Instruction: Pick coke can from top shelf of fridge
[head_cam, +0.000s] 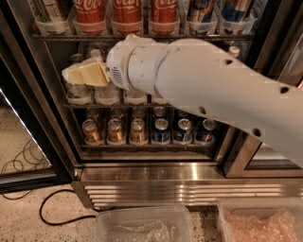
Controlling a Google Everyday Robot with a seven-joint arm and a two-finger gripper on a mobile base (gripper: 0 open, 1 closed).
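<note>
At top shelf (142, 37): coke can (90, 13) stands left, above your gripper (87, 74).
Gripper: low, before the water bottles (79, 90); open or closed, can't tell.
Move: raise it level with the can, then reach in.

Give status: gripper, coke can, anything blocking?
Gripper below top shelf, in front of water bottles. Coke can on shelf, untouched. Way up looks free.

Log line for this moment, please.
phase: pre-grasp | gripper: at water-bottle rack, below top shelf | coke cans: on shelf, ungrasped
</note>
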